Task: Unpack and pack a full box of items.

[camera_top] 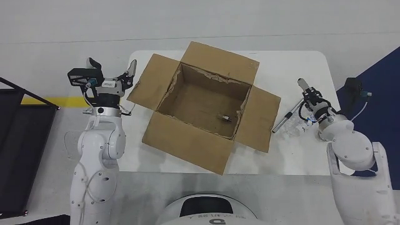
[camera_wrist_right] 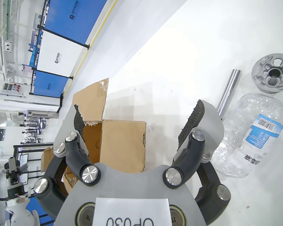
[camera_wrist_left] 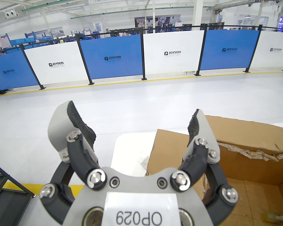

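An open cardboard box (camera_top: 203,103) stands in the middle of the white table (camera_top: 294,65), all flaps folded out. One small yellowish part (camera_top: 226,118) lies on its floor, also seen as the small part (camera_wrist_left: 273,217). My left gripper (camera_top: 112,70) hangs open and empty off the table's left edge, beside the box's left flap (camera_wrist_left: 174,147). My right gripper (camera_wrist_right: 139,109) is open and empty over the table's right side. Beside it lie a clear plastic bottle (camera_wrist_right: 250,137), a metal rod (camera_wrist_right: 228,90) and a grey metal hub (camera_wrist_right: 272,72). The rod (camera_top: 284,115) rests by the box's right flap.
A black rack (camera_top: 19,137) stands on the floor to the left of the table. The black camera on my right wrist sits past the table's right edge, by a dark blue surface (camera_top: 384,94). Blue and white fence panels (camera_wrist_left: 169,52) ring the area.
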Motion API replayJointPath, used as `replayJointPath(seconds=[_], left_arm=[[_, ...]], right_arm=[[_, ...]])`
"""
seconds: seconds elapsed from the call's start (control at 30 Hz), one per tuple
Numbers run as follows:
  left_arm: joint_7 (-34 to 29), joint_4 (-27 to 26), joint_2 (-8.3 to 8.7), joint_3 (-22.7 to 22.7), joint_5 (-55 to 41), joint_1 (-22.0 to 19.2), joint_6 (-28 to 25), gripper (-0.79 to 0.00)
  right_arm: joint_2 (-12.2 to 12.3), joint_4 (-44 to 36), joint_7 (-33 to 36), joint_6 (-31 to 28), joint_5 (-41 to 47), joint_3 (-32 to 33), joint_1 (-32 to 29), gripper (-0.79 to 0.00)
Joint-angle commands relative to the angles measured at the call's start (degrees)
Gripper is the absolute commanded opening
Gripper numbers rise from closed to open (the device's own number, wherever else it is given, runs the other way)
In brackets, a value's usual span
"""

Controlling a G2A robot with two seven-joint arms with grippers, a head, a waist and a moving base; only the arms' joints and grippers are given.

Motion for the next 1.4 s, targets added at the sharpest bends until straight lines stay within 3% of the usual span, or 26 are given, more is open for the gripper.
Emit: replayJointPath(seconds=[0.0,0.2,0.4,0.47,0.53,0.57,0.87,0.97,1.17,1.37], left_arm=[[0.0,0.0,0.0,0.0,0.0,0.0,0.0,0.0],[0.0,0.0,0.0,0.0,0.0,0.0,0.0,0.0],[0.0,0.0,0.0,0.0,0.0,0.0,0.0,0.0],[0.0,0.0,0.0,0.0,0.0,0.0,0.0,0.0],[0.0,0.0,0.0,0.0,0.0,0.0,0.0,0.0],[0.0,0.0,0.0,0.0,0.0,0.0,0.0,0.0],[0.0,0.0,0.0,0.0,0.0,0.0,0.0,0.0],[0.0,0.0,0.0,0.0,0.0,0.0,0.0,0.0],[0.0,0.0,0.0,0.0,0.0,0.0,0.0,0.0],[0.0,0.0,0.0,0.0,0.0,0.0,0.0,0.0]], right_arm=[[0.2,0.1,3.1,-0.9,4.0,4.1,-1.4,0.0],[0.5,4.5,10.6,-8.7,13.1,15.6,-6.8,0.0],[1.0,15.7,16.3,-13.7,18.9,23.7,-8.7,0.0],[1.4,19.5,18.8,-14.1,19.9,24.9,-7.8,-0.049],[2.0,23.7,22.5,-14.6,20.6,25.7,-6.6,-0.326],[2.3,26.1,24.8,-14.4,20.7,26.0,-6.0,-0.397],[4.7,39.3,30.7,-12.0,15.9,25.2,1.3,-0.437],[5.3,41.6,31.1,-10.2,13.7,23.7,3.1,-0.502],[6.0,45.1,32.0,-9.7,12.4,23.0,4.3,-0.471],[7.0,47.4,38.2,-10.8,12.9,22.9,4.8,-0.474]])
